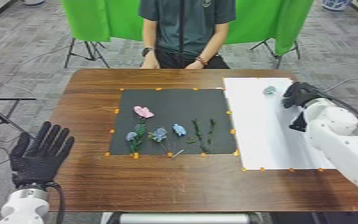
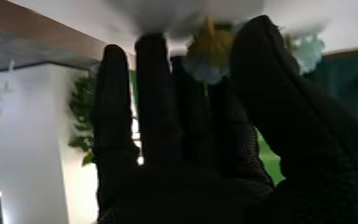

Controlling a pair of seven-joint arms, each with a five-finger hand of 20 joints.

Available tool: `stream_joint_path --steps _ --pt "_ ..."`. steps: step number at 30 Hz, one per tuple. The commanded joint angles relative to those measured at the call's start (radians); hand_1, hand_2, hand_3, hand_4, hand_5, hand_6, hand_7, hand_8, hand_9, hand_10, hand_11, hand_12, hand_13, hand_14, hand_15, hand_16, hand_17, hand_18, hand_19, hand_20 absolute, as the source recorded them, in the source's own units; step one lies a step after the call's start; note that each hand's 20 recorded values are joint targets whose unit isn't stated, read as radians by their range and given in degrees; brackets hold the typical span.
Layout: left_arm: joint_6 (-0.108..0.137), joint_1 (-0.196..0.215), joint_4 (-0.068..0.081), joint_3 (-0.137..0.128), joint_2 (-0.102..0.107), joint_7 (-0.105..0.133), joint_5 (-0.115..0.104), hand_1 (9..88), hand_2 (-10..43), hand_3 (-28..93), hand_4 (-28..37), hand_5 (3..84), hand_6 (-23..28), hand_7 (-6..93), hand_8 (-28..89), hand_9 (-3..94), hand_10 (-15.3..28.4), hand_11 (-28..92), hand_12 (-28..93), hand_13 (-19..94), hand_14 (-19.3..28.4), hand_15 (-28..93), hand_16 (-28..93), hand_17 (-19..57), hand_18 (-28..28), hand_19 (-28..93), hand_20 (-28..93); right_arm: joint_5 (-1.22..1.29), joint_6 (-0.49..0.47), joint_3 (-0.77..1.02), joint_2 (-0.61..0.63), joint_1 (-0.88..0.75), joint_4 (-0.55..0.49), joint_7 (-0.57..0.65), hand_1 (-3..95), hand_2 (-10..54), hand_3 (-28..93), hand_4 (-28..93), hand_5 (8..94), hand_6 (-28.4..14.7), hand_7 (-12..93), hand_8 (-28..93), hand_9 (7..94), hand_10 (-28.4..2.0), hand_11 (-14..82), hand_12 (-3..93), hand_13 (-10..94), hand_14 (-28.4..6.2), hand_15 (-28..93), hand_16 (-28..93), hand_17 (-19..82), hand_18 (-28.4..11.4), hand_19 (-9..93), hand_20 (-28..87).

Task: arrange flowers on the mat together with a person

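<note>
Hovering by white mat's (image 1: 266, 130) edge, right robot hand (image 1: 300, 95)

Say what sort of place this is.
Probably an office or lab room set up for robot trials: gray carpet, a green cloth as a backdrop behind the table, and a dark mat edged with orange tape bits.

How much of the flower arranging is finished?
It looks partly done: a pink flower, blue flowers and green stems already lie on the dark mat. The right hand is over the white mat, a yellow-and-blue flower between its thumb and fingers; I can't tell whether it is gripped. That one and the pale blue-green flower are probably left to place.
</note>
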Motion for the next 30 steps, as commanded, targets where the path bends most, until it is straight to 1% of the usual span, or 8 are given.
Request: stream_joint_path --steps 1,5,9,14,21,25,27,30 --pt "0.011 0.009 -0.002 0.008 -0.011 -0.004 -0.008 27.8 12.7 73 -28.3 45.5 7.6 8.7 -9 42.2 12.9 15 6 31 14.5 29 -8 -3.8 12.1 33 9 -0.023 -0.02 0.029 -0.009 -0.069 -0.028 -0.012 60.8 -9.5 60 -28 63.8 2.1 38 -9 75.1 -7.1 9.3 30.0 64 -4.2 22 30 26 -15.3 64 25" --pt "0.011 0.011 -0.002 0.007 -0.013 -0.005 -0.006 27.7 12.8 73 -28.3 45.6 7.6 8.7 -10 42.2 12.9 16 6 31 14.5 30 -8 -3.7 12.1 33 9 -0.01 0.044 0.102 -0.003 -0.138 -0.098 -0.03 61.4 -9.5 63 -28 68.0 2.6 40 -7 80.4 -6.6 7.4 34.3 66 -3.3 20 35 27 -15.3 63 26" --pt "0.015 0.018 -0.005 0.005 -0.013 -0.007 -0.008 27.7 12.7 73 -28.3 45.5 7.6 8.7 -9 42.2 12.9 16 6 31 14.6 30 -8 -3.7 12.1 33 9 0.104 0.137 0.189 0.019 -0.22 -0.262 -0.047 61.8 -9.5 64 -28 69.1 2.7 40 -7 81.3 -6.5 7.2 34.1 66 -3.1 19 35 26 -15.4 63 26" --pt "0.017 0.02 -0.005 -0.004 -0.013 -0.008 -0.006 27.7 12.8 73 -28.3 45.6 7.6 8.7 -9 42.3 12.9 16 6 31 14.7 30 -8 -3.8 12.2 34 9 0.096 0.122 0.199 0.025 -0.245 -0.426 -0.161 62.1 -9.5 65 -28 69.5 2.5 40 -6 81.7 -6.5 7.2 34.5 67 -3.1 19 36 27 -15.4 63 26" --pt "0.011 -0.007 0.006 0.009 -0.007 -0.009 -0.001 27.7 12.8 73 -28.3 45.5 7.6 8.7 -9 42.3 13.0 16 6 31 14.7 30 -8 -3.8 12.2 34 8 0.059 0.056 0.014 -0.042 -0.067 -0.387 -0.286 62.0 -9.5 65 -28 69.1 2.6 38 -6 80.9 -5.9 6.4 34.4 67 -2.9 17 37 26 -14.8 59 24" --pt "0.014 -0.008 0.01 0.012 -0.012 -0.022 0.006 27.7 12.8 73 -28.3 45.5 7.6 8.7 -9 42.2 13.0 16 6 31 14.7 30 -8 -3.8 12.1 34 8 -0.019 -0.02 -0.037 -0.072 -0.043 -0.39 -0.333 62.0 -9.5 65 -28 68.9 2.6 38 -6 80.7 -5.9 6.4 34.4 67 -2.9 17 37 26 -14.8 59 24" --pt "0.026 0.002 0.006 0.012 -0.014 -0.008 -0.009 27.7 12.7 73 -28.3 45.5 7.6 8.7 -9 42.2 13.0 16 6 31 14.8 30 -8 -3.8 12.2 34 8 -0.04 -0.046 -0.064 -0.097 -0.029 -0.373 -0.348 61.8 -9.5 65 -28 68.1 2.5 37 -6 80.3 -5.8 6.2 34.2 66 -3.2 17 37 26 -14.8 59 24" --pt "0.019 -0.002 0.009 0.013 -0.014 -0.017 0.002 27.7 12.8 73 -28.3 45.5 7.6 8.7 -9 42.3 12.9 16 6 31 14.8 30 -8 -3.8 12.2 34 8 -0.043 -0.077 -0.082 -0.11 -0.031 -0.369 -0.352 61.5 -9.5 66 -28 67.7 2.3 37 -7 79.7 -5.9 6.0 34.0 66 -3.3 16 37 26 -14.8 59 24"
